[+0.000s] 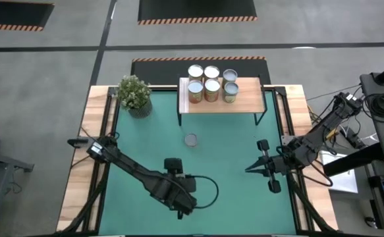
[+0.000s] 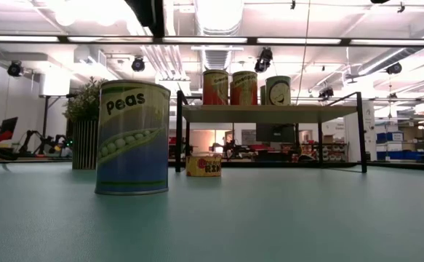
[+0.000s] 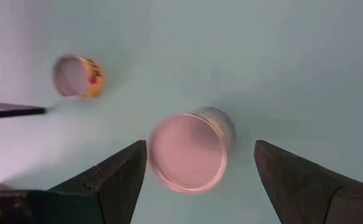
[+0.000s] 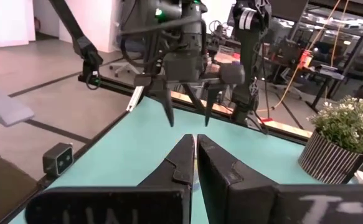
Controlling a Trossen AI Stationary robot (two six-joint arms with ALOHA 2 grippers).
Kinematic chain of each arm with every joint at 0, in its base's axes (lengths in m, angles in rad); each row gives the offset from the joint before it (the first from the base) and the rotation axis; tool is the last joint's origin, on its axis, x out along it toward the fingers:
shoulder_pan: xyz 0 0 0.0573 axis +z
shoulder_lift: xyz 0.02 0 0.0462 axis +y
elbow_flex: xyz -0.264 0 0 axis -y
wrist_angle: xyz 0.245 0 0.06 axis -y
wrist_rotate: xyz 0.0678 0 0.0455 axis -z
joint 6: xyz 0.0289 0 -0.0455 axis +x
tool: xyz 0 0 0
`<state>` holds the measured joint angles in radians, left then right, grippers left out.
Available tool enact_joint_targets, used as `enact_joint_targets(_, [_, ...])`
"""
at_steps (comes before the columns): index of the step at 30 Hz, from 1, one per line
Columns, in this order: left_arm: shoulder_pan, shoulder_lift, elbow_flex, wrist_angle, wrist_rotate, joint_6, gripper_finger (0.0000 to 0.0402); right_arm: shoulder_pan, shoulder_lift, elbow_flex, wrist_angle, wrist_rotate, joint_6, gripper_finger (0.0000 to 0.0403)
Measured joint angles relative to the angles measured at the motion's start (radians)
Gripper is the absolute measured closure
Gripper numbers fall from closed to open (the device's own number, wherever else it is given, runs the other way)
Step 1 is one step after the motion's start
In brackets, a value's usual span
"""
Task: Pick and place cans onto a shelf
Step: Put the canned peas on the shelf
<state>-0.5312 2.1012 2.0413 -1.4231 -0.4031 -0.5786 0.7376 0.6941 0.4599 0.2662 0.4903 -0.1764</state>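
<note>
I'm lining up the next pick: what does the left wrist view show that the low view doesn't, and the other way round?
Only the left wrist view shows the left gripper, open, above the peas can's pale top. Only the low view shows that can's label, the shelf with cans on top, and the potted plant. Both show the peas can and the small orange can standing apart on the green mat.

Six cans (image 1: 211, 82) are standing upright on the shelf (image 1: 244, 103); pea can (image 2: 132, 137) and short can (image 1: 191, 139) are sitting on the mat.
</note>
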Motion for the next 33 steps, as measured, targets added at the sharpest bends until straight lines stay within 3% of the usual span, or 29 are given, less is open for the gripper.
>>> enact_joint_targets(13, [0.008,-0.133,-0.089,0.023,-0.138,0.040,0.0122,0.000,-0.001,0.000,0.003,0.008,-0.018,0.0394])
enact_joint_targets(24, [0.022,-0.313,-0.414,0.342,-0.138,0.000,0.0122,0.000,-0.001,0.000,0.000,0.009,-0.005,0.0394])
enact_joint_targets(33, [0.021,-0.309,-0.468,0.359,-0.042,-0.119,0.0121,0.000,0.001,-0.002,0.000,0.009,0.023,0.0394])
